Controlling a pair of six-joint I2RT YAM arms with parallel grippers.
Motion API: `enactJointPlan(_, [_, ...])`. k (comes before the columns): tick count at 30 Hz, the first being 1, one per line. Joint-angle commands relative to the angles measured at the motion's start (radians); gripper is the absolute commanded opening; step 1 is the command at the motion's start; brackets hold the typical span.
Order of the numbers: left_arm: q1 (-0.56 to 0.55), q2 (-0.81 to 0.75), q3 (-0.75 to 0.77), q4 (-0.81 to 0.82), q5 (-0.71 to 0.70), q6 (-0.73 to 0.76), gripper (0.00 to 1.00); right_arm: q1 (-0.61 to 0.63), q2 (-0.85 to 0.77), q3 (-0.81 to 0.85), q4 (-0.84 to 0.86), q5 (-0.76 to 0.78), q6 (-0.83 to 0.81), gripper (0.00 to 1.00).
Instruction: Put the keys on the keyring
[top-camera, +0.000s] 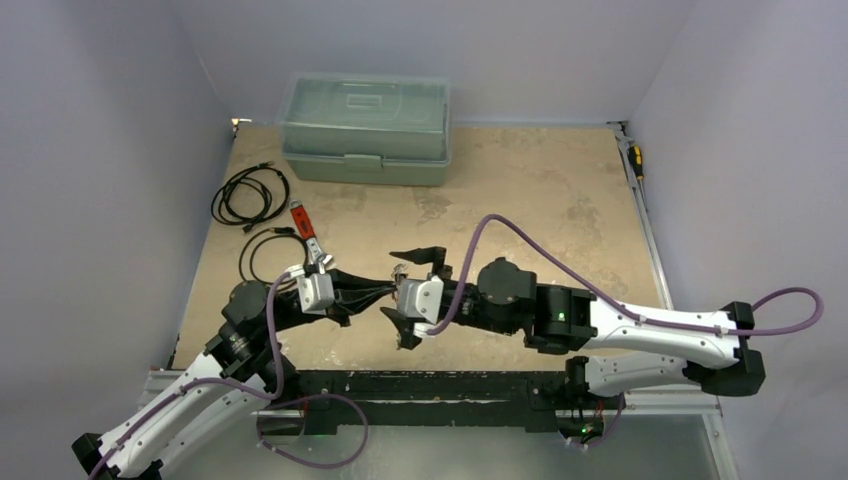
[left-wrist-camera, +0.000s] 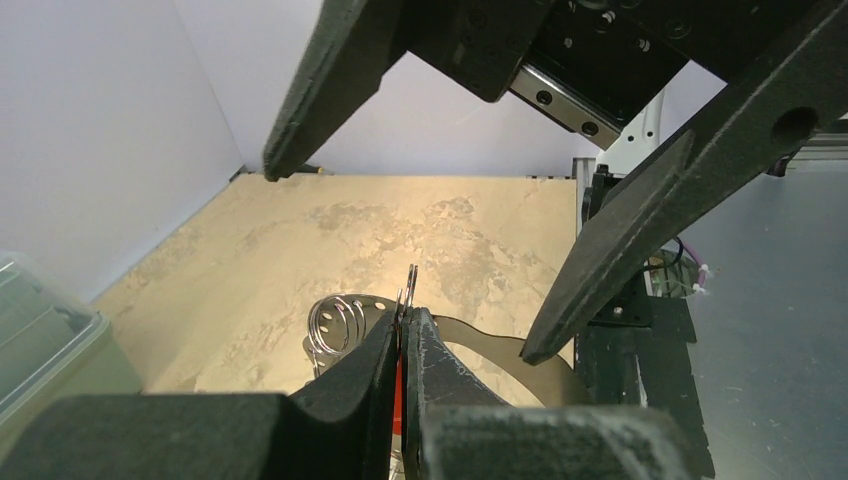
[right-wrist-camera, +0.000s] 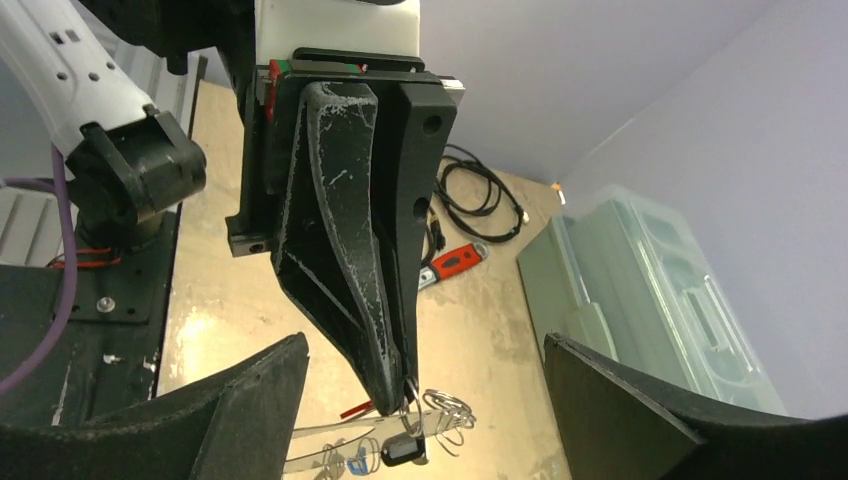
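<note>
In the left wrist view my left gripper (left-wrist-camera: 404, 322) is shut on the thin silvery keyring (left-wrist-camera: 411, 285), whose edge sticks up between the fingertips. A sliver of red shows between the fingers. From the right wrist view the keyring (right-wrist-camera: 415, 395) hangs at those fingertips above the table. Below it are a black-headed key (right-wrist-camera: 400, 449), a blue-headed key (right-wrist-camera: 357, 464) and some loose wire coils (right-wrist-camera: 450, 405). My right gripper (right-wrist-camera: 425, 345) is open wide, one finger on each side of the left gripper, touching nothing. In the top view both grippers meet near the table's front middle (top-camera: 392, 285).
A red-handled wrench (top-camera: 303, 225) lies at the left, with coiled black cables (top-camera: 250, 195) beyond and beside it. A grey-green lidded plastic box (top-camera: 365, 130) stands at the back. A screwdriver (top-camera: 635, 160) lies along the right edge.
</note>
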Motion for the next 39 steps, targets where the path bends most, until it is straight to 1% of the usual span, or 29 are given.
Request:
enactJointPlan(1, [-0.005, 0.002, 0.030, 0.019, -0.015, 0.012, 0.00, 0.002, 0.057, 0.137, -0.189, 0.043, 0.019, 0.90])
enactJointPlan(3, [-0.004, 0.003, 0.030, 0.017, -0.014, 0.011, 0.00, 0.002, 0.077, 0.176, -0.225, 0.057, 0.024, 0.86])
enactJointPlan(6, [-0.005, 0.011, 0.030, 0.019, 0.001, 0.005, 0.00, 0.002, 0.087, 0.210, -0.257, 0.064, 0.035, 0.84])
enactJointPlan(10, [-0.005, 0.017, 0.037, 0.010, 0.005, 0.000, 0.00, 0.002, 0.095, 0.218, -0.255, 0.066, 0.060, 0.83])
enactJointPlan(13, [-0.004, 0.011, 0.044, -0.007, -0.007, 0.016, 0.00, 0.004, 0.099, 0.220, -0.251, 0.102, 0.065, 0.81])
enactJointPlan(14, [-0.005, 0.007, 0.042, -0.008, -0.009, 0.020, 0.00, 0.005, 0.093, 0.210, -0.227, 0.118, 0.059, 0.80])
enactJointPlan(17, [-0.004, 0.011, 0.044, -0.013, -0.003, 0.025, 0.00, 0.007, 0.070, 0.172, -0.177, 0.122, 0.055, 0.83])
enactJointPlan(21, [-0.004, 0.015, 0.048, -0.030, 0.001, 0.028, 0.00, 0.007, 0.048, 0.149, -0.147, 0.079, 0.096, 0.91])
enactJointPlan(23, [-0.005, 0.016, 0.046, -0.034, -0.003, 0.057, 0.00, 0.006, 0.051, 0.154, -0.165, 0.047, 0.136, 0.98])
enactJointPlan(28, [-0.005, 0.040, 0.043, -0.035, 0.014, 0.073, 0.00, -0.001, 0.080, 0.172, -0.291, 0.072, 0.138, 0.99])
enactJointPlan(29, [-0.004, 0.046, 0.043, -0.036, 0.023, 0.075, 0.00, -0.005, 0.080, 0.175, -0.307, 0.066, 0.143, 0.97])
enactJointPlan(33, [-0.004, 0.060, 0.042, -0.036, 0.034, 0.078, 0.00, -0.009, 0.086, 0.188, -0.356, 0.022, 0.150, 0.83])
enactJointPlan(35, [-0.005, 0.059, 0.038, -0.031, 0.035, 0.077, 0.00, -0.012, 0.092, 0.196, -0.372, 0.022, 0.149, 0.74])
enactJointPlan(36, [-0.004, 0.059, 0.036, -0.029, 0.037, 0.076, 0.00, -0.011, 0.093, 0.198, -0.376, 0.022, 0.149, 0.68])
enactJointPlan(38, [-0.005, 0.063, 0.037, -0.027, 0.039, 0.074, 0.00, -0.011, 0.094, 0.199, -0.379, 0.028, 0.149, 0.60])
enactJointPlan(39, [-0.005, 0.065, 0.037, -0.028, 0.040, 0.074, 0.00, -0.012, 0.094, 0.198, -0.381, 0.031, 0.149, 0.59])
